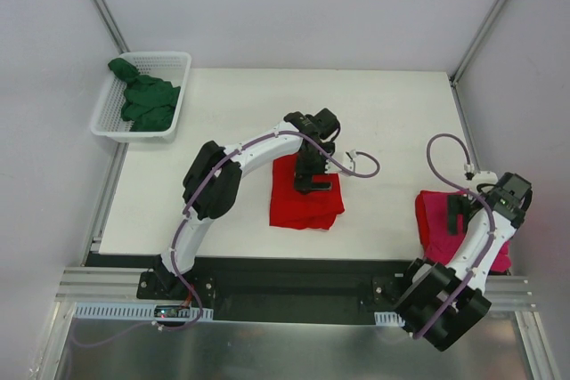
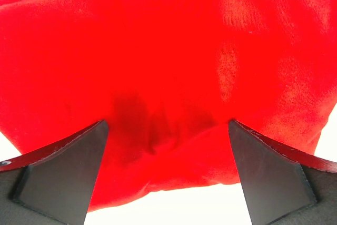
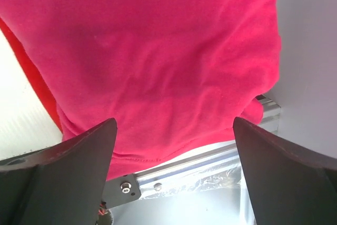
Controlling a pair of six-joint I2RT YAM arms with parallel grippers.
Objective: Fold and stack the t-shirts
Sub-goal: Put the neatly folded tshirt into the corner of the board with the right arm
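Observation:
A bright red t-shirt (image 1: 303, 202) lies folded into a rough rectangle in the middle of the white table (image 1: 232, 113). My left gripper (image 1: 313, 181) hovers low over its upper part, open; in the left wrist view the red t-shirt (image 2: 168, 51) fills the frame and the left gripper (image 2: 168, 175) straddles its near edge. A magenta-pink t-shirt (image 1: 432, 220) lies bunched at the table's front right corner, partly over the edge. My right gripper (image 1: 458, 214) is above it, open; the right wrist view shows the pink t-shirt (image 3: 158, 51) beyond the right gripper (image 3: 174, 175). A dark green t-shirt (image 1: 144, 100) is crumpled in the basket.
The white mesh basket (image 1: 171, 58) stands at the table's far left corner, overhanging the edge. An aluminium rail (image 3: 200, 164) runs along the table's front, right under the pink cloth's hem. Grey walls and frame posts (image 1: 490, 24) enclose the table on each side.

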